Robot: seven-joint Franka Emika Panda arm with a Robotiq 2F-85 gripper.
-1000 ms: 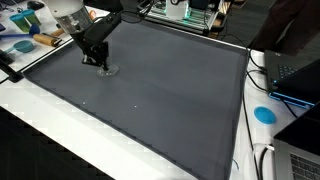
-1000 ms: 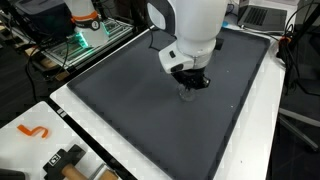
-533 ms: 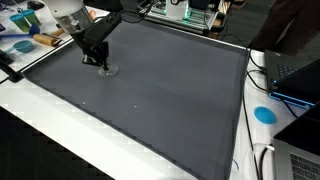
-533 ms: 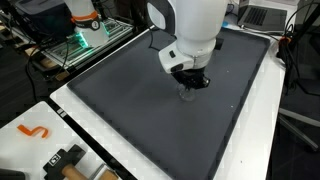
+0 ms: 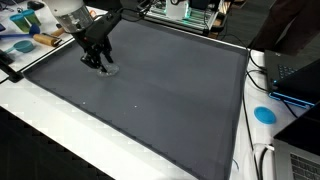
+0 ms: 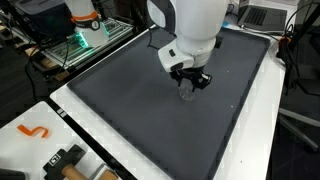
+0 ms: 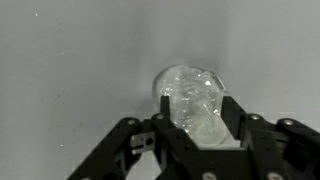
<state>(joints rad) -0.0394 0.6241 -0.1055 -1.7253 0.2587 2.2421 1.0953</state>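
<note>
A small clear glass-like object point(image 7: 188, 85) rests on the dark grey mat point(image 5: 170, 95). In the wrist view my gripper point(image 7: 198, 113) stands over it, with one black finger on each side of its lower part. The fingers point(image 7: 165, 112) stand apart, and I cannot tell whether they still touch the object. In both exterior views the gripper point(image 5: 101, 66) point(image 6: 188, 86) points down at the mat with its tips spread, and the clear object point(image 5: 108, 70) point(image 6: 188, 93) lies right beneath it.
The mat covers a white table point(image 5: 60, 125). Blue items point(image 5: 22, 45) lie at one corner, and a blue disc point(image 5: 264, 114) and a laptop point(image 5: 300, 75) sit beside the mat. An orange hook point(image 6: 35, 131) and a black tool point(image 6: 65, 158) lie on a separate white table.
The fingers have spread apart around the clear object; a second ago they were closed tight on it. The arm has stayed in place.
</note>
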